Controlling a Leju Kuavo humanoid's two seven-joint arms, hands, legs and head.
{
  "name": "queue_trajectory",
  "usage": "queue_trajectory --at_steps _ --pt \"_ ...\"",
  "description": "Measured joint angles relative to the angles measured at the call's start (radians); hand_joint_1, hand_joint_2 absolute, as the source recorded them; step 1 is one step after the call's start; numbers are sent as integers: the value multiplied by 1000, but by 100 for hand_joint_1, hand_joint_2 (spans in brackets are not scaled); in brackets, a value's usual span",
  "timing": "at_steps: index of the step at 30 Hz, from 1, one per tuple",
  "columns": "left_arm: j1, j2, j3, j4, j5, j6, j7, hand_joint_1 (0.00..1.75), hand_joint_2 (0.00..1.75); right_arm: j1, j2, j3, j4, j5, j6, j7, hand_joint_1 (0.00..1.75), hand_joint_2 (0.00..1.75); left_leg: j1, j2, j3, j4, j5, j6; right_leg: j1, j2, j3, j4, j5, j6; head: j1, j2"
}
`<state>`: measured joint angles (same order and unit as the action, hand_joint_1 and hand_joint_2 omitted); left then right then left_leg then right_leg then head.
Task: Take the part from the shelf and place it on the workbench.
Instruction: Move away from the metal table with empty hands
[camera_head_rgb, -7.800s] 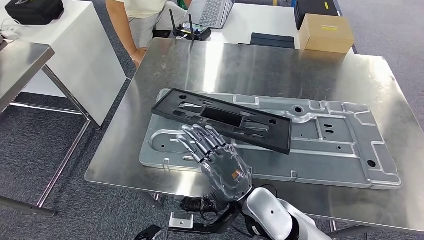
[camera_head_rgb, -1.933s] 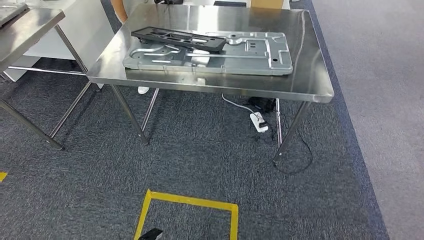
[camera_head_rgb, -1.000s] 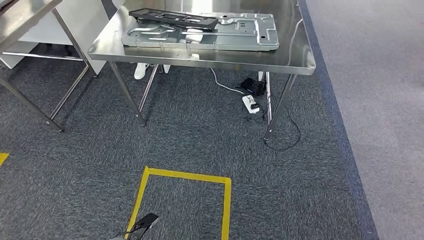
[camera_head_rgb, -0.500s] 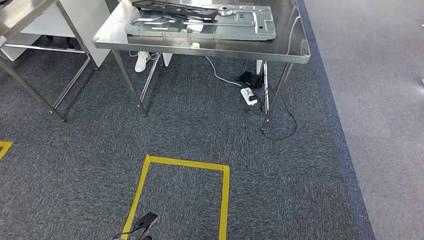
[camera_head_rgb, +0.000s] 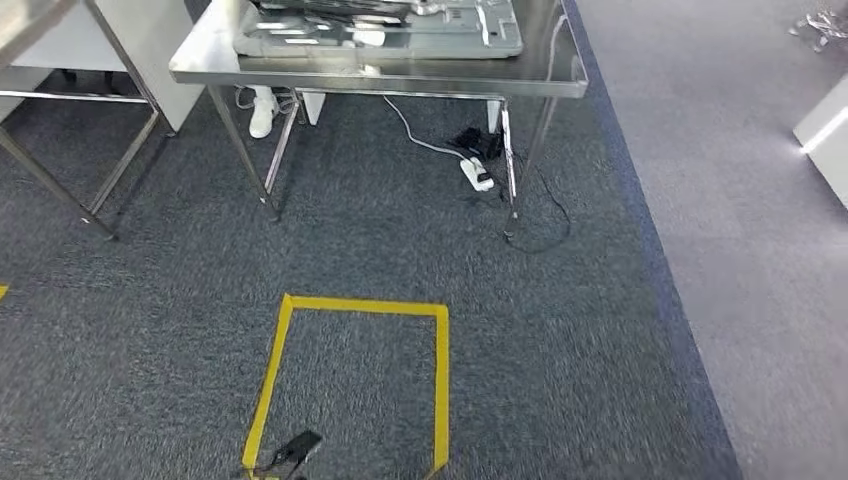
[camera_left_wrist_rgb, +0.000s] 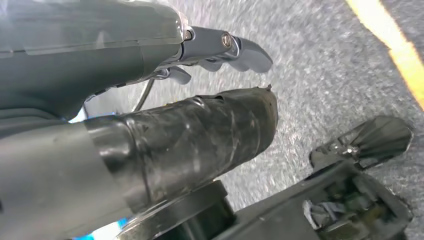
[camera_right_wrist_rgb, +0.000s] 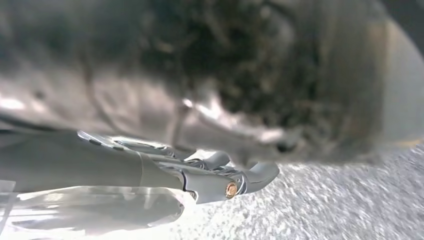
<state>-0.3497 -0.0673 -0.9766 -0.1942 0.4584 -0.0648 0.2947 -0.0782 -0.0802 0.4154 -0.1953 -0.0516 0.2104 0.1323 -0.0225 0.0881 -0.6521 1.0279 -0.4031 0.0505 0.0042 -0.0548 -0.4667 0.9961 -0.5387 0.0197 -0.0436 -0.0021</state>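
Grey carpet floor (camera_head_rgb: 560, 330), with a yellow tape square (camera_head_rgb: 350, 370) at six o'clock. Stainless steel workbench (camera_head_rgb: 560, 82) at twelve o'clock, bearing a silver stamped metal panel (camera_head_rgb: 470, 38); the black plastic frame part (camera_head_rgb: 330, 8) lies on it, cropped. Left hand (camera_left_wrist_rgb: 150, 100) and right hand (camera_right_wrist_rgb: 165, 172) hang over the carpet holding nothing; finger spread cannot be told. Risk: the part, resting loosely on the panel, could slide if the bench were knocked.
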Motion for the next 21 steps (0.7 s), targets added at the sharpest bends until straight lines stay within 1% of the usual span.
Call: queue_trajectory --at_steps 1,2,3,4,5,6,7,8,9,10,11,12,13,14,15,16,17,18,19,20,21 --pt "-11 0 -5 0 -4 -13 5 0 0 1 1 0 0 1 0 -1 0 0 0 7 -1 0 5 -6 -2 8 -8 -4 8 -7 1 0" --pt "-21 1 -10 0 -7 -21 10 0 0 1 4 0 1 2 -2 0 0 0 2 -1 -4 6 0 -14 -4 16 -16 -7 20 -13 2 0" --pt "-30 1 -15 0 -9 -27 14 0 0 1 6 0 1 3 -6 4 0 0 5 -19 -9 23 -25 -24 -8 24 -26 -9 33 -18 2 0" --pt "-37 2 -20 0 -10 -29 16 0 0 1 8 0 1 5 -10 9 0 0 8 -42 -18 57 -68 -34 -12 31 -38 -12 48 -24 1 0" --pt "-42 2 -23 0 -10 -30 18 0 0 0 10 0 1 6 -15 14 0 0 13 -64 -28 105 -121 -42 -14 39 -54 -12 62 -26 0 0" --pt "-44 3 -26 0 -10 -30 19 0 0 -1 10 0 1 6 -18 20 0 0 18 -74 -37 162 -170 -47 -15 49 -71 -11 76 -29 -1 0" --pt "-46 3 -29 0 -10 -30 20 0 0 0 10 0 1 5 -19 27 0 0 22 -78 -41 214 -199 -51 -16 59 -89 -10 90 -29 -2 0" --pt "-48 3 -31 0 -10 -30 22 0 0 0 10 0 1 4 -18 33 0 0 25 -79 -37 247 -204 -53 -18 70 -109 -7 104 -27 -2 0" --pt "-49 3 -34 0 -10 -30 23 0 0 1 10 0 2 2 -18 39 0 0 27 -80 -20 253 -187 -53 -20 81 -129 -3 118 -24 -3 0" --pt "-51 4 -37 0 -10 -30 24 0 0 1 10 0 2 1 -18 43 0 0 29 -85 13 224 -159 -53 -22 92 -150 2 131 -19 -3 0" --pt "-53 4 -39 0 -10 -30 25 0 0 1 10 0 2 0 -18 45 0 0 32 -101 62 167 -139 -52 -25 104 -170 7 143 -14 -3 0" --pt "-56 4 -40 0 -10 -31 26 0 0 1 10 0 2 0 -17 46 0 0 33 -126 117 92 -135 -49 -27 114 -186 12 155 -7 -3 0" --pt "-59 4 -41 0 -10 -31 26 0 0 1 10 0 2 0 -17 47 0 0 34 -147 160 30 -141 -44 -28 124 -197 14 166 -1 -2 0" --pt "-61 4 -42 0 -11 -32 26 0 0 1 10 0 2 0 -17 47 0 0 33 -162 186 -13 -153 -40 -28 132 -203 14 177 6 -2 0" --pt "-62 4 -43 0 -11 -32 26 0 0 2 10 0 2 0 -17 47 0 0 30 -164 193 -32 -158 -33 -28 142 -206 9 190 14 -3 0" --pt "-62 4 -43 0 -11 -33 26 0 0 5 10 0 2 0 -17 47 0 0 29 -153 186 -33 -150 -26 -28 152 -208 2 203 23 -4 0" --pt "-63 4 -44 0 -11 -34 27 0 0 7 10 0 3 -1 -17 47 0 0 29 -139 179 -36 -139 -18 -29 151 -213 0 206 28 -5 0" --pt "-63 4 -44 0 -11 -36 28 0 0 9 11 0 4 -1 -17 46 0 0 29 -126 171 -38 -125 -8 -30 139 -220 9 190 32 -3 0" --pt "-64 4 -44 0 -11 -38 28 0 0 10 11 0 5 -1 -16 46 0 0 30 -113 160 -43 -112 1 -30 119 -231 37 153 33 0 0" --pt "-64 4 -44 0 -11 -40 29 0 0 10 11 0 5 -1 -14 45 0 0 29 -100 146 -44 -99 8 -31 93 -244 86 97 32 3 0" --pt "-63 4 -45 0 -11 -41 29 0 0 9 12 0 5 -1 -13 44 0 0 27 -89 131 -44 -87 13 -31 75 -258 148 41 34 6 0"
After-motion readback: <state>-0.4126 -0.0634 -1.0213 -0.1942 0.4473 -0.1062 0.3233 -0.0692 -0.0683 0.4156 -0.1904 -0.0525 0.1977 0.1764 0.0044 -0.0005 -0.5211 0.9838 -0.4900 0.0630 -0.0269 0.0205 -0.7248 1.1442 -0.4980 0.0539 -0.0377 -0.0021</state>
